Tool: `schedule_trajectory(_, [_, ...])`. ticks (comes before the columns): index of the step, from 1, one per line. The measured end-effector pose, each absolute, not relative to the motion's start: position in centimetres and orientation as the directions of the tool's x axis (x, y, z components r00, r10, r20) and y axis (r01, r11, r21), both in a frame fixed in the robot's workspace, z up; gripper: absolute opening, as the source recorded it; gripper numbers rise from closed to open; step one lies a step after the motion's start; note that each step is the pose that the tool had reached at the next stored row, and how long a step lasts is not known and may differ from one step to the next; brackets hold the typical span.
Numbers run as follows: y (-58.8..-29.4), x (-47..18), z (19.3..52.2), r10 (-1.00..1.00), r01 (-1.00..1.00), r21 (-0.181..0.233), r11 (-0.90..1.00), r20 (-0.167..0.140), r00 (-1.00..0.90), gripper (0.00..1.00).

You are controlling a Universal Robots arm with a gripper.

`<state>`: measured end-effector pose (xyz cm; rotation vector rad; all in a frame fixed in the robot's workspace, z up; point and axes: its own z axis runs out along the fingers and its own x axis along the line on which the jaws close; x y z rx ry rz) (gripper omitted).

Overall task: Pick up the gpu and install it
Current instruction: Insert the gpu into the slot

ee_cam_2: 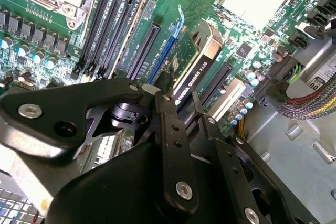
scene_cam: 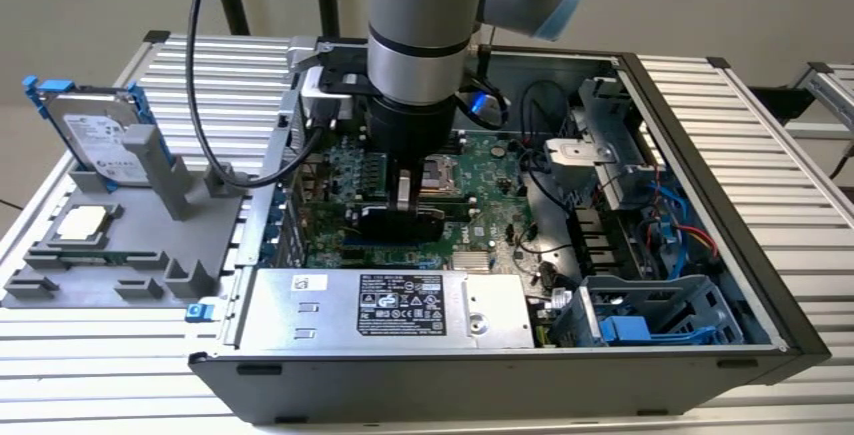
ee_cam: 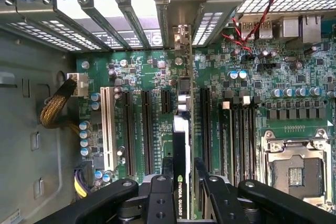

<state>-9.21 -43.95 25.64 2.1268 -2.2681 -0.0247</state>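
Computer case (scene_cam: 747, 285), lying open on the table: the arm is reaching down inside it. Motherboard (ee_cam: 157, 77): the install step is seemingly under way, the next move calling for a straight press into the slot. Gpu (ee_cam: 181, 145): standing on edge between neighbouring slots, with little room either side. Gripper (ee_cam: 181, 182): clamping the card's upper edge.

One gpu (ee_cam: 181, 145), one hard drive (scene_cam: 104, 135), one computer case (scene_cam: 694, 255).
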Motion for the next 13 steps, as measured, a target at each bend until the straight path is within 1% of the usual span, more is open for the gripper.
schedule_trajectory(13, [-43.96, -9.21, 25.23, -0.998, -0.997, 0.034, 0.064, 0.013, -0.064, 0.0])
